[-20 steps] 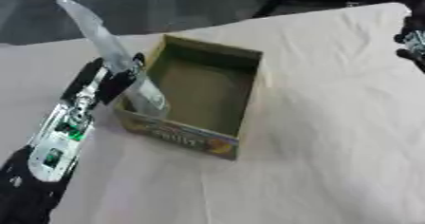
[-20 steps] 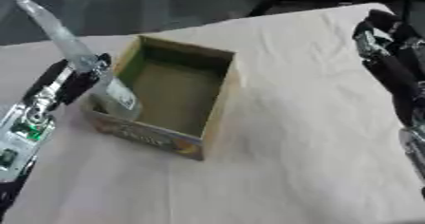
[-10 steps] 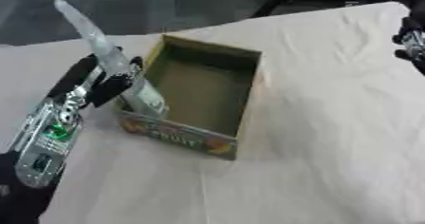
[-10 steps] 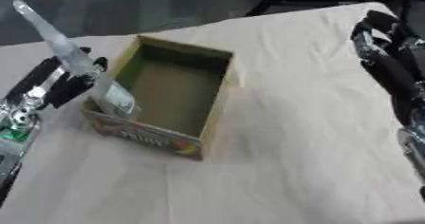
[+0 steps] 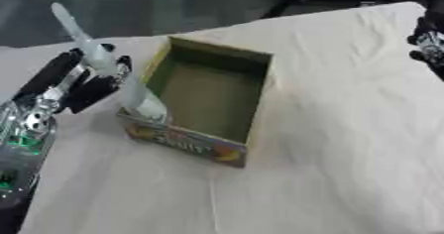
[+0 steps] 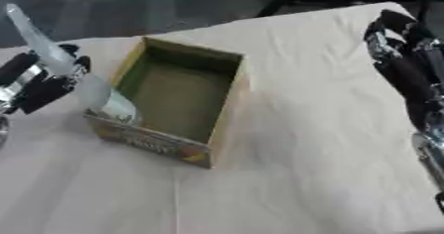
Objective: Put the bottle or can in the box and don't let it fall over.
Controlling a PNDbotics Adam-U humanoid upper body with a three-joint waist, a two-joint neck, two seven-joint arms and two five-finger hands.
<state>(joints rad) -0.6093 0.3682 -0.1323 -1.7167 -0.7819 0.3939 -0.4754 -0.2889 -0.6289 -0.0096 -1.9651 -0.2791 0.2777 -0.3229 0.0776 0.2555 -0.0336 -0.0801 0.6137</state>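
- The bottle (image 5: 130,87), clear and pale, leans steeply, base in the box's (image 5: 212,91) near-left corner, neck pointing to about 11 o'clock.
- The left hand (image 5: 91,82), at the box's 9 o'clock, sits against the bottle's middle; whether its fingers clasp it I cannot tell.
- Step: setting the bottle down inside. Next the hand needs to draw clear of the bottle.
- The right-eye view shows much of the right arm and its hand (image 6: 390,32); the left-eye view shows only an edge of that hand.
- The worktop (image 5: 329,144) wears a pale cloth.
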